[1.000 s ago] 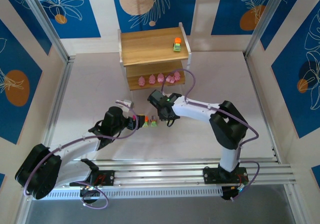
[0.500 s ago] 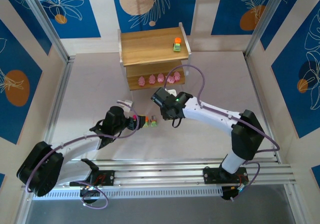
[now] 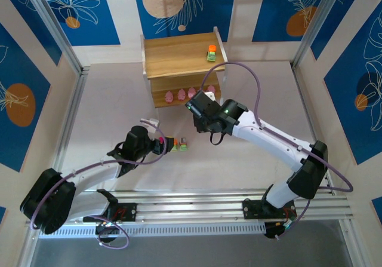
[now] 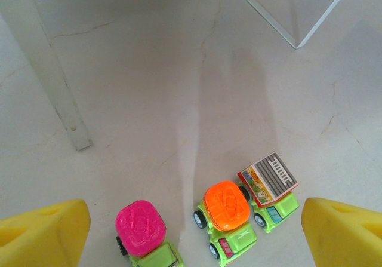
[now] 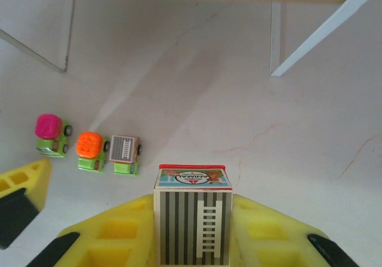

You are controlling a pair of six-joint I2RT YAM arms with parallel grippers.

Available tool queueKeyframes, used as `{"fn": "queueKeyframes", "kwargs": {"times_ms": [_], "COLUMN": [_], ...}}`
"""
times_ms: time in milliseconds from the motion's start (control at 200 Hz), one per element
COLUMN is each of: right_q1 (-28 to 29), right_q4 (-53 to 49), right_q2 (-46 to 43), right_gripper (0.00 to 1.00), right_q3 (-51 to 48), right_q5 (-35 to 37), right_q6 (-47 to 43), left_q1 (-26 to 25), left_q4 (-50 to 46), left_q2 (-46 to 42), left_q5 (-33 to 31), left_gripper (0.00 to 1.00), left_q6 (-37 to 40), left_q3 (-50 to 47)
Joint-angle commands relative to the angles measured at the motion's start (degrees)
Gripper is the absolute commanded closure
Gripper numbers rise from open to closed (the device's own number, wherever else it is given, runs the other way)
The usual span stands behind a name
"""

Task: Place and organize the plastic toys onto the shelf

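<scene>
Grips a striped truck (image 5: 192, 189) in the right gripper (image 5: 192, 231) just near of the shelf (image 3: 179, 55), likely for its top. Spreads the left gripper (image 4: 192, 231) wide facing three trucks (image 4: 225, 206), ready to pick.

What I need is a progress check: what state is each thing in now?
left hand, open, holding nothing.
right hand, shut on the striped truck, off the table.
pink-topped truck, upright on the table.
orange-topped truck, upright on the table.
grey-topped truck, upright on the table.
shelved truck, upright on the shelf top.
pink figures, in a row on the lower board.
</scene>
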Motion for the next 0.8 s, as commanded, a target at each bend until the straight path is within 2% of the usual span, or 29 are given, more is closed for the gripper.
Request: {"fn": "queueKeyframes", "kwargs": {"times_ms": [0,465,795], "right_q1": [0.28,-0.46,-1.69], "right_q4": [-3.53,-7.03,-10.23], "right_q2": [-1.30,-0.64,3.13], "right_gripper": [0.94,0.94,0.94], "right_q3": [4.08,15.84,28.67], "right_q5": [1.27,2.53,2.42], "right_q6": [-2.23,-6.17,-10.49], "left_q1": [-0.36,-3.13,-5.71], "left_q4": [0.71,2.87,1.65], "left_q2": [0.63,0.10,0.62], "left_q5": [1.10,1.06,-1.38], "left_gripper": [0.09,0.08,0.07], "left_q6": [0.92,3.53,5.80], "left_q3": [1.35,0.93,2.02]}}
